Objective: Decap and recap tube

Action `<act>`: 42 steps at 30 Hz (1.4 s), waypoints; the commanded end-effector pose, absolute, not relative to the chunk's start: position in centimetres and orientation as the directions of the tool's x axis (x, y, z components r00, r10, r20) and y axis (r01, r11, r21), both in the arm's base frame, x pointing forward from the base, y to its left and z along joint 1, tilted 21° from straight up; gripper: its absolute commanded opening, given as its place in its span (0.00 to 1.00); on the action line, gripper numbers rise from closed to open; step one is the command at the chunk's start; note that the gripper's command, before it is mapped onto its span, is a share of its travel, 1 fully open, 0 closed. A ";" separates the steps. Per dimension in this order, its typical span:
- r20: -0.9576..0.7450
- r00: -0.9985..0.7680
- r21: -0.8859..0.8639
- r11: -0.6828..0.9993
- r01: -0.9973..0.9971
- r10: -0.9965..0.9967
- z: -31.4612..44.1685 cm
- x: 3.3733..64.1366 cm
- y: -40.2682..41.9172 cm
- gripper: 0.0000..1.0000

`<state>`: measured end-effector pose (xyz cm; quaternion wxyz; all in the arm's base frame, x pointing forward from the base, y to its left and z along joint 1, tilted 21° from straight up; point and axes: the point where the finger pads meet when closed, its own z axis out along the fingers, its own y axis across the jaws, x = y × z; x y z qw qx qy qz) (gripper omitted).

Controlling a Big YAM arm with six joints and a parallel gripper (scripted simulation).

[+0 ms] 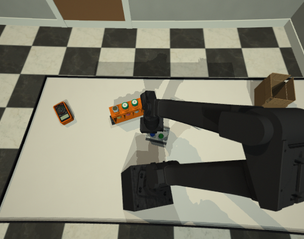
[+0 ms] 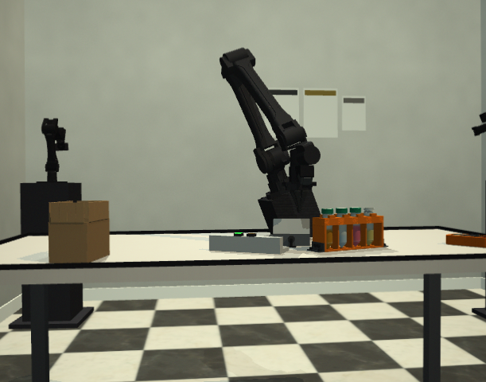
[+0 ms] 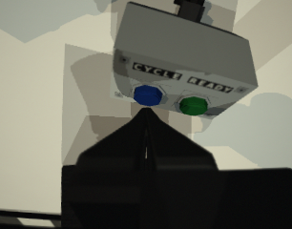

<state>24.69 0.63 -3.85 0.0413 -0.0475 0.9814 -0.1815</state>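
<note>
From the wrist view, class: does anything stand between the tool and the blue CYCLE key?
Nothing visible does. The shut, empty tool points at the blue CYCLE key, its tip just short of it. The green READY key sits beside, off that line.

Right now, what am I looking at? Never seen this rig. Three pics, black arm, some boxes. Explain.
It is one black jointed arm bolted to a white table, with a two-finger hand at its end. The first picture looks down from above, the second looks across from the side, and the third comes from a camera on the wrist.

On the table: an orange rack of capped tubes, a grey key box with a blue CYCLE key and a green READY key, a low grey tray with two small lamps, a cardboard box and an orange meter.

The hand is shut and holds nothing. Its pinched tip hangs right beside the blue key, just short of touching it.
</note>
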 end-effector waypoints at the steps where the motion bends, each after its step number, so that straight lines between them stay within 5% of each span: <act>1: -0.073 -0.992 -0.358 0.931 -0.071 -0.103 -3.5 25.4 0.8 0.00; 17: -0.073 -0.992 -0.358 0.931 -0.071 -0.103 -3.5 25.4 0.8 0.00; 18: -0.100 -0.995 -0.352 0.935 0.033 -0.002 -3.2 26.5 0.0 1.00; 25: -0.251 -0.876 -0.270 0.839 0.472 0.412 -2.0 30.1 -3.6 1.00; 42: -0.241 -0.887 -0.278 0.848 0.451 0.393 1.0 38.7 -12.3 1.00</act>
